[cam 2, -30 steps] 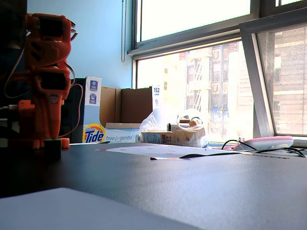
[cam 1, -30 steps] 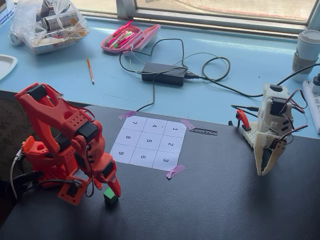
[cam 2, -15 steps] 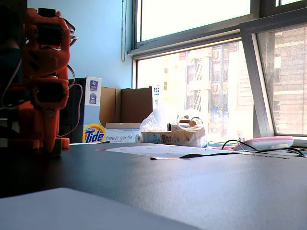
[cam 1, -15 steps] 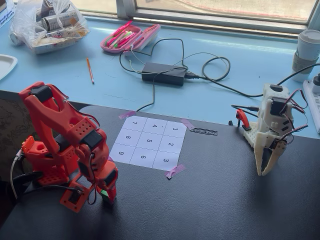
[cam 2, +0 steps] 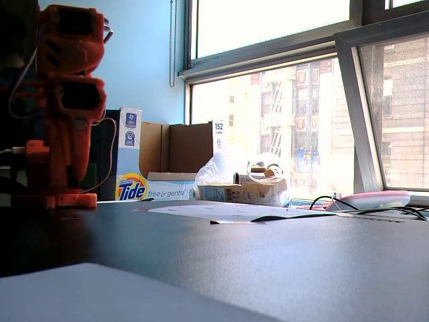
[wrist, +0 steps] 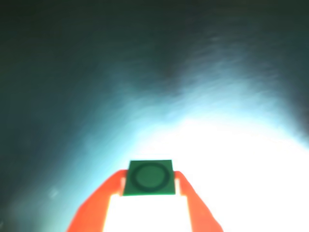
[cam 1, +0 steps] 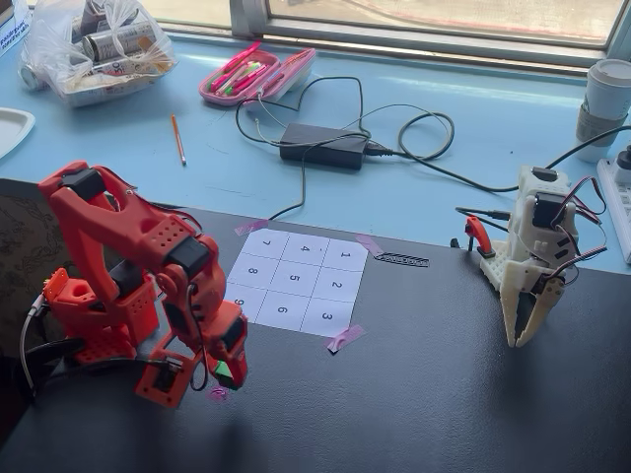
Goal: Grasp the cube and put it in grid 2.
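Two orange fingers [wrist: 149, 195] of my arm are clamped on the cube [wrist: 148, 178], one on each side of it in the wrist view. In a fixed view the cube [cam 1: 226, 371] hangs just above the dark desk [cam 1: 424, 394], beside a scrap of pink tape [cam 1: 218, 393]. Grid 2 [cam 1: 336, 284] lies well apart, up and right on the numbered sheet. A white arm [cam 1: 532, 261] stands at the far right.

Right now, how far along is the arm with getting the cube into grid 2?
Done: the grasp. The gripper is shut on the green cube, which the high fixed view shows lifted off the black table. In hand: the carry. Left: the placing, since grid 2 on the numbered sheet is bare.
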